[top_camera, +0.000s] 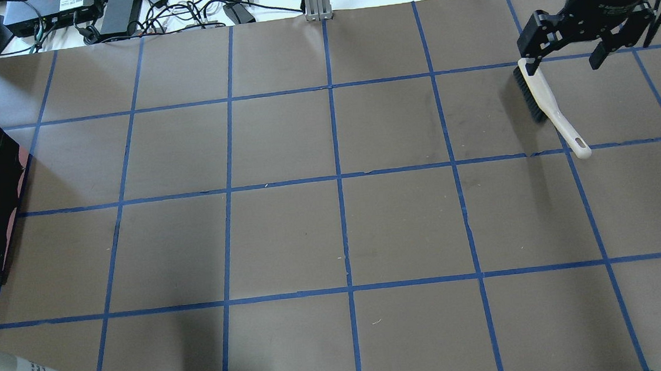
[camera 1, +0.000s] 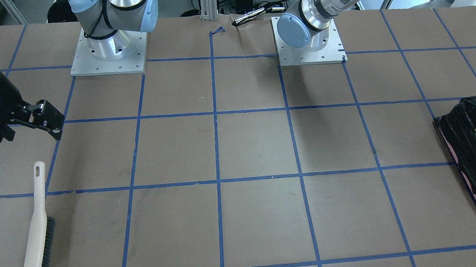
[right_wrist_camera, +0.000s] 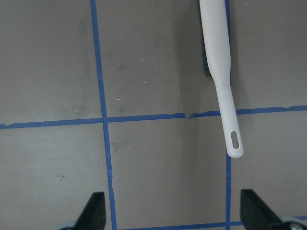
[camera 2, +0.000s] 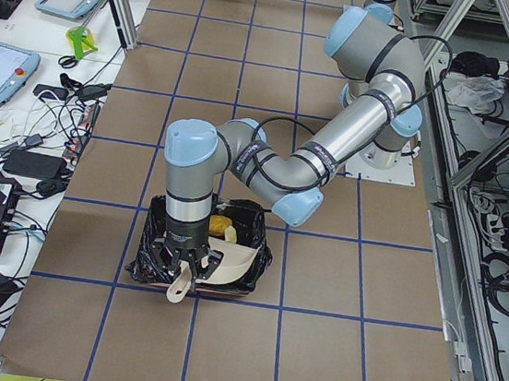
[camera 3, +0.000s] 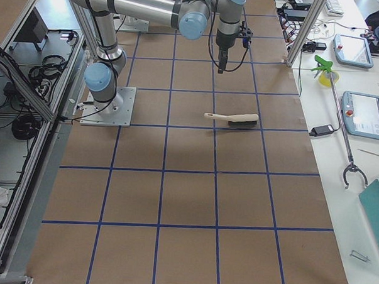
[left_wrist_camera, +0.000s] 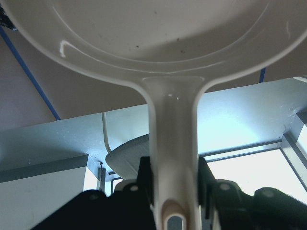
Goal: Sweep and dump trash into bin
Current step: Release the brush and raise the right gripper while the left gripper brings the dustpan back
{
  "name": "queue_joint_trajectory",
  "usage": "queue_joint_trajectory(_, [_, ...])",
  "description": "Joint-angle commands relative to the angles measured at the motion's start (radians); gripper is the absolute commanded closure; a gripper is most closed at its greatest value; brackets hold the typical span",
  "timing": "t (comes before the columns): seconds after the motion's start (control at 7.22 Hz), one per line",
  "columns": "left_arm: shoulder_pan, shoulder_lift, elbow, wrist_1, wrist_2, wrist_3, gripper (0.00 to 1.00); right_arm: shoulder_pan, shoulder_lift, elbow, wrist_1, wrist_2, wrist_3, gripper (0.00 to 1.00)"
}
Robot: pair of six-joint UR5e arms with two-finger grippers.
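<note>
The pink bag-lined bin [top_camera: 5, 175] sits at the table's [camera 1: 256, 149] left end, the beige plastic dustpan [camera 2: 232, 262] over it; the white brush [camera 1: 37, 225] lies far right.

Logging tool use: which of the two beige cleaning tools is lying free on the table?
The brush, flat near the open right gripper; the dustpan is held by the left gripper over the bin.

A white brush [camera 1: 37, 221] was laid flat on the brown table [camera 1: 256, 149], marked into squares by blue tape [camera 1: 216, 152]; cables [top_camera: 175, 12] were heaped beyond its far edge.
</note>
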Motion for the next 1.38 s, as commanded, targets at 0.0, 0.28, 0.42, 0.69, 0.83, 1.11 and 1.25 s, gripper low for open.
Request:
queue_joint_trajectory(0.0, [0.001,0.037,0.012,-0.105,-0.115,-0.002,1.00,0.024,-0.020,0.005,0.002,-0.077,0.012,0.00])
queue_joint_trajectory(0.28, [-0.001,0.053,0.010,-0.234,-0.276,-0.054,1.00,0.069,-0.077,0.008,0.014,-0.016,0.015,0.00])
queue_joint_trajectory(0.42, [-0.031,0.065,0.010,-0.289,-0.367,-0.100,1.00,0.121,-0.079,0.008,0.014,-0.010,0.015,0.00])
queue_joint_trajectory(0.69, [-0.233,0.076,0.046,-0.351,-0.371,-0.295,1.00,0.156,-0.074,0.019,0.014,-0.010,0.012,0.00])
queue_joint_trajectory(0.83, [-0.320,0.062,0.046,-0.397,-0.360,-0.397,1.00,0.156,-0.079,0.030,0.016,-0.010,0.011,0.00])
queue_joint_trajectory(1.11, [-0.413,0.021,0.011,-0.418,-0.358,-0.463,1.00,0.156,-0.079,0.033,0.016,-0.010,0.000,0.00])
queue_joint_trajectory(1.25, [-0.466,0.019,-0.038,-0.423,-0.357,-0.559,1.00,0.156,-0.076,0.033,0.016,-0.014,-0.005,0.00])
